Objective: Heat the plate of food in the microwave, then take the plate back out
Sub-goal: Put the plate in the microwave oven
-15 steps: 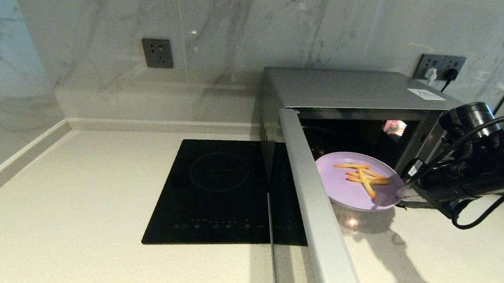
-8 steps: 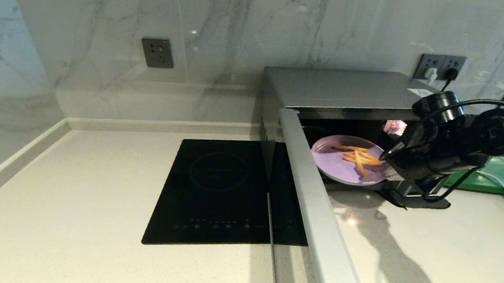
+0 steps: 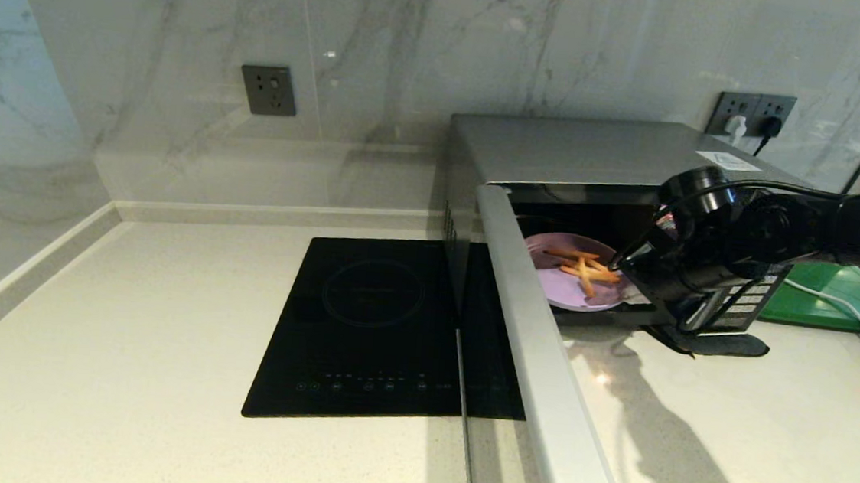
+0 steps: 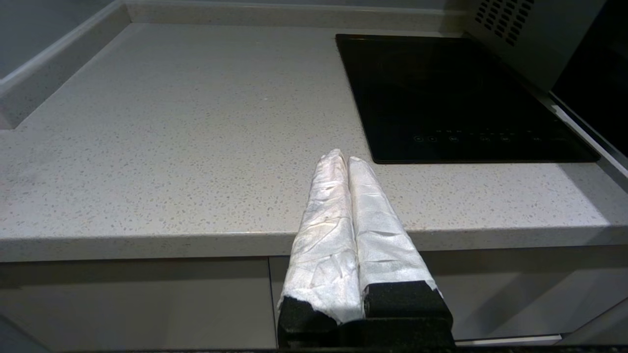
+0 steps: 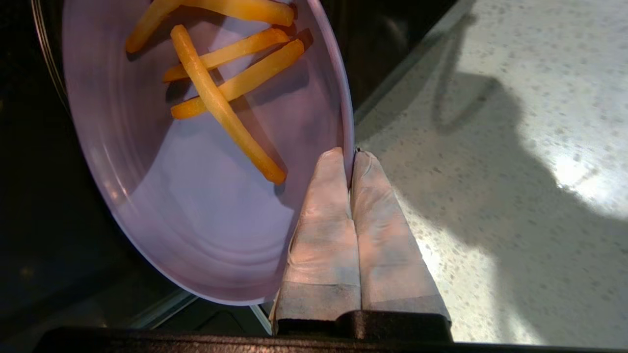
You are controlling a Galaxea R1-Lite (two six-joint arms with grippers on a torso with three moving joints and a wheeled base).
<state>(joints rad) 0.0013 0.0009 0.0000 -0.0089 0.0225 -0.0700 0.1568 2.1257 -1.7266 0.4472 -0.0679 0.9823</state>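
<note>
Black right arm [image 3: 744, 243] level, fingers [image 5: 324, 220] clamping plate of food [image 5: 206, 206].

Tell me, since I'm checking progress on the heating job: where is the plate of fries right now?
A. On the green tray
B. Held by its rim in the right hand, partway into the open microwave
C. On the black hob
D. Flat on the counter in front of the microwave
B: the right hand pinches the rim of the plate at the open microwave mouth.
</note>
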